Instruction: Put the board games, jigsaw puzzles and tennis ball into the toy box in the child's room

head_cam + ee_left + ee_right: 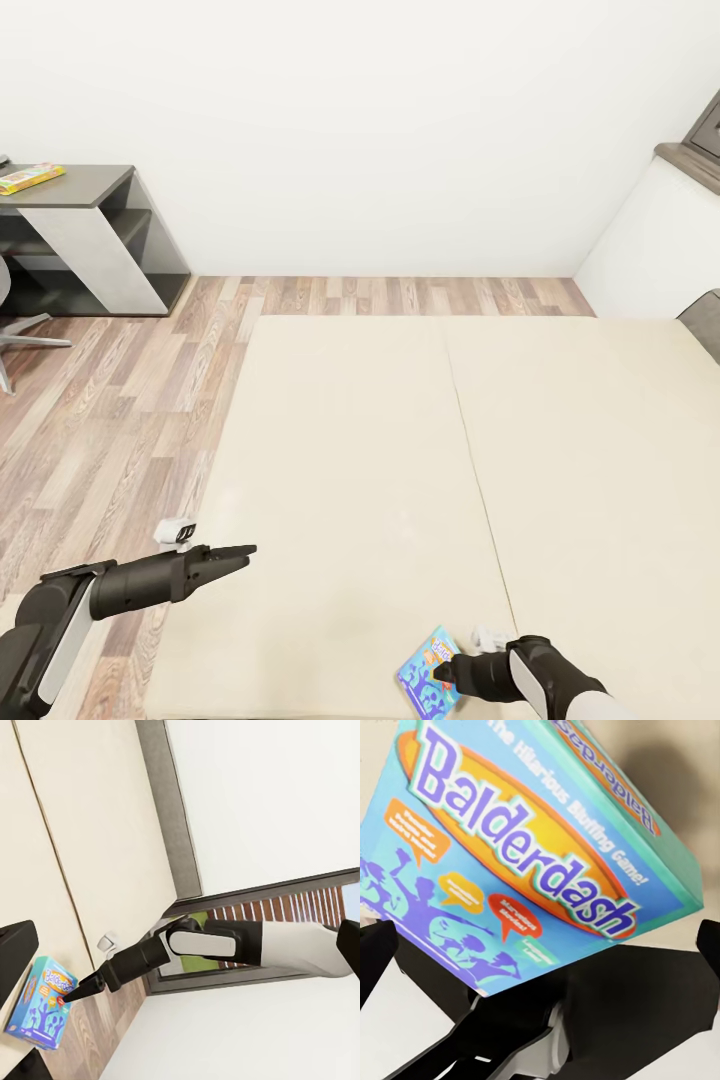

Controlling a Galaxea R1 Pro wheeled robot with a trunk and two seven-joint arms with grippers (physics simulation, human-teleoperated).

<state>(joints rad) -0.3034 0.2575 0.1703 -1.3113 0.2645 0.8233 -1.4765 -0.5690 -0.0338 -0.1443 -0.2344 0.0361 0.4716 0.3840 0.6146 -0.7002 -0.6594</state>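
Note:
The blue "Balderdash" board game point(427, 677) sits tilted near the front edge of the beige bed point(350, 430), one side raised off the mattress. My right gripper point(447, 671) is right at the box, open. In the right wrist view the box point(525, 855) is very close between the wide-apart fingers point(375, 956). In the left wrist view the right gripper point(75, 994) touches the box's point(41, 1009) edge. My left gripper point(238, 553) hovers open over the bed's left side, well left of the box. A flat yellow-green-red item point(30, 178) lies on the table's dark wing point(90, 185), too small to identify.
Wood floor point(130, 400) runs along the left of the bed. A chair base point(20, 335) stands by the desk. The grey headboard point(705, 320) and a white cabinet point(660, 230) are at the right, below a white wall.

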